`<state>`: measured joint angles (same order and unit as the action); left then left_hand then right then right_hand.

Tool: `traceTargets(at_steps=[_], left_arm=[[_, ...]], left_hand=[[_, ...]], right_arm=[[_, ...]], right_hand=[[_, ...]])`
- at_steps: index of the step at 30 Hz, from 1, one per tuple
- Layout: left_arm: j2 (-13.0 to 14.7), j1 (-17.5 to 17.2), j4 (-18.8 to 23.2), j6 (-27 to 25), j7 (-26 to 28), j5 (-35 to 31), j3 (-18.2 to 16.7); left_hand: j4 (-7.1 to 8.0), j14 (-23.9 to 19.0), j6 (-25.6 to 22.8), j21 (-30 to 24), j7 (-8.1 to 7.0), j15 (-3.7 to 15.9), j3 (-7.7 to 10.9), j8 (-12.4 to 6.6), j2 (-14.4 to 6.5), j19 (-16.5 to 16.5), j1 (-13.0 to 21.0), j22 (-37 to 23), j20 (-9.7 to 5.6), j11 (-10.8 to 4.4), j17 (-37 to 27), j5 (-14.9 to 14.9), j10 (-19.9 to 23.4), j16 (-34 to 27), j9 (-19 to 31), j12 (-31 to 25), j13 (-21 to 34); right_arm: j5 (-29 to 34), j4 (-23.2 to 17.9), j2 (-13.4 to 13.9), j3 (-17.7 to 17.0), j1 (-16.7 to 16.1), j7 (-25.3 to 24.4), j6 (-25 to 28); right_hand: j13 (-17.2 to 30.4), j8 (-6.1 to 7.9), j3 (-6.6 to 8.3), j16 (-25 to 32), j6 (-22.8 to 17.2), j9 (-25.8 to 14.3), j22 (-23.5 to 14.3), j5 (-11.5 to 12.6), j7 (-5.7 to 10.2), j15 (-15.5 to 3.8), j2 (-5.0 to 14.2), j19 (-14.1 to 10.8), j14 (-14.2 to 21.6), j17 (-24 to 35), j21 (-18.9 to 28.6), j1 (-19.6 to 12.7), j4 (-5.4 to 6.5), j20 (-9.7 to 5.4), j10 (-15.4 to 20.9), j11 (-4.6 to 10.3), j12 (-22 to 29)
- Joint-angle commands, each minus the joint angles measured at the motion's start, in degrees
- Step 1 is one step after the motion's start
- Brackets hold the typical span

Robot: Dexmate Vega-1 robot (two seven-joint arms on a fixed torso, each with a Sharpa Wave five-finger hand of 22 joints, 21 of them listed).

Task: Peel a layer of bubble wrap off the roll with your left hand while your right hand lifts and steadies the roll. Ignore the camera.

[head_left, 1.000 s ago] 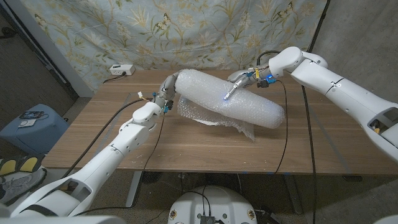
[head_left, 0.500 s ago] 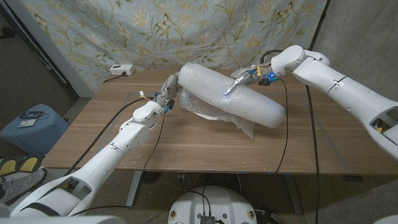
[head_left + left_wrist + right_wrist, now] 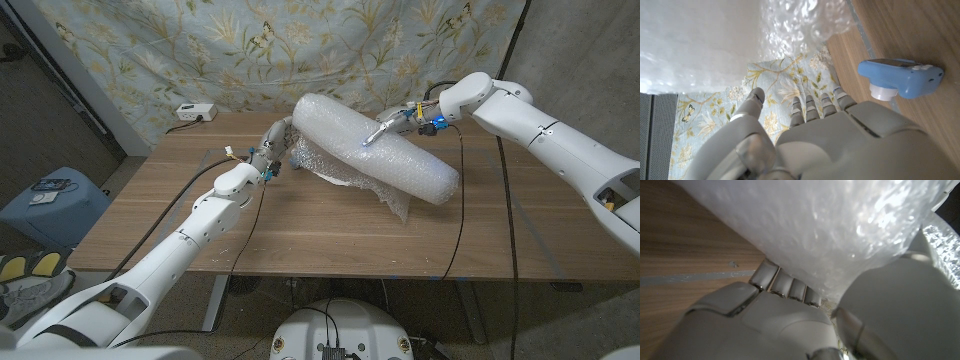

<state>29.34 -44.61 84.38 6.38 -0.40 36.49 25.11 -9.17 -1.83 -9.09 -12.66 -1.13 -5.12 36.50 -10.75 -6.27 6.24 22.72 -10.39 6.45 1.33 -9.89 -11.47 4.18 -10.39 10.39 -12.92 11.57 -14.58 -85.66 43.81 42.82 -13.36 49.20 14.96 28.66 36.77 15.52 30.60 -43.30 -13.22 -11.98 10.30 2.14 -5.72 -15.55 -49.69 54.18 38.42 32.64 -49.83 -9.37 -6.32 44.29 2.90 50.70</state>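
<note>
**Bubble wrap roll raised at one end above the worktop**

The bubble wrap roll lies across the upper middle of the head view, slanting from upper left down to the right. Its left end is lifted off the wooden worktop, while its right end sits low, near or on the wood. A loose layer of wrap hangs crumpled under the roll's left and middle part and trails down to the worktop near the picture's centre.

The right hand comes in from the upper right and grips the roll on its upper far side; in the right wrist view its fingers curl under the plastic with the thumb pressed against it.

The left hand sits just left of the roll's raised end, at the edge of the loose layer. In the left wrist view the fingers are straight, with the thumb apart and reaching toward the wrap above; they do not pinch the layer.

A blue camera lies on the wood in the left wrist view. A white power strip rests at the worktop's far left corner. No writing or label is readable.
</note>
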Motion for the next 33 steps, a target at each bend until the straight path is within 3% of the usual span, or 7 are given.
traceTargets(at_steps=[1, 7, 18, 33], left_arm=[[0.2, -0.6, 1.0, -0.1, -0.2, 0.1, 0.2], [0.4, -1.0, 1.7, -0.3, -0.1, 0.1, 0.4], [-0.2, -0.9, 2.2, -0.6, -1.9, 0.9, 1.2], [-1.4, -0.7, 1.3, -1.1, -5.8, 3.2, 2.7]], left_hand=[[-0.19, 0.5, 0.3, 0.1, 0.00, -0.28, -0.06, 0.15, 0.1, 0.0, 0.7, -0.1, -0.24, 0.28, -0.1, -0.1, -0.1, 0.0, 0.2, 0.0, 0.3], [-0.20, 0.4, 0.2, 0.2, -0.09, -0.29, -0.17, 0.08, 0.1, 0.0, 0.9, -0.1, -0.29, 0.29, -0.1, -0.1, -0.1, -0.1, 0.2, 0.0, 0.3], [-0.20, 0.5, 0.1, 0.2, -0.33, -0.39, -0.39, 0.02, 0.2, 0.0, 1.1, -0.2, -0.04, 0.48, -0.1, -0.1, -0.1, -0.1, 0.2, 0.0, 0.3], [-0.17, 0.5, 0.4, 0.3, -0.17, -0.54, -0.74, 0.09, 0.2, 0.1, 1.3, -0.2, 0.03, 1.11, -0.2, 0.0, 0.0, -0.1, 0.2, 0.0, 0.3]], right_arm=[[-3.4, 1.7, 0.3, -1.2, -0.2, -0.4, 2.0], [-5.7, 1.2, 1.1, -2.3, -1.2, -1.0, 3.5], [-8.6, -0.5, 2.2, -3.9, -3.1, -3.9, 5.9], [-8.9, -0.2, 1.3, -3.8, -2.9, -7.9, 7.7]], right_hand=[[2.5, 0.28, 0.68, -0.2, -1.7, -0.3, -0.2, -0.1, 0.93, -7.28, 16.10, 0.0, 2.5, 0.4, 0.5, -15.8, 0.81, -2.68, 3.7, 3.49, 0.2], [2.3, 0.19, 0.63, -0.5, -1.6, -0.3, -0.1, -0.1, 0.97, -7.27, 16.19, 0.2, 2.4, 0.6, 0.7, -15.7, 0.86, -2.54, 3.6, 2.89, 0.1], [2.2, 0.02, 0.50, -0.8, -1.7, -0.4, -0.1, -0.1, 0.76, -7.23, 16.46, 0.4, 2.7, 1.0, 1.2, -15.5, 0.99, -2.39, 3.8, 3.24, 0.0], [2.4, -0.19, 0.26, -1.3, -1.7, -0.4, 0.0, -0.1, 0.70, -7.21, 16.61, 0.5, 2.9, 1.5, 1.9, -15.1, 1.08, -2.25, 3.9, 3.15, 0.1]])
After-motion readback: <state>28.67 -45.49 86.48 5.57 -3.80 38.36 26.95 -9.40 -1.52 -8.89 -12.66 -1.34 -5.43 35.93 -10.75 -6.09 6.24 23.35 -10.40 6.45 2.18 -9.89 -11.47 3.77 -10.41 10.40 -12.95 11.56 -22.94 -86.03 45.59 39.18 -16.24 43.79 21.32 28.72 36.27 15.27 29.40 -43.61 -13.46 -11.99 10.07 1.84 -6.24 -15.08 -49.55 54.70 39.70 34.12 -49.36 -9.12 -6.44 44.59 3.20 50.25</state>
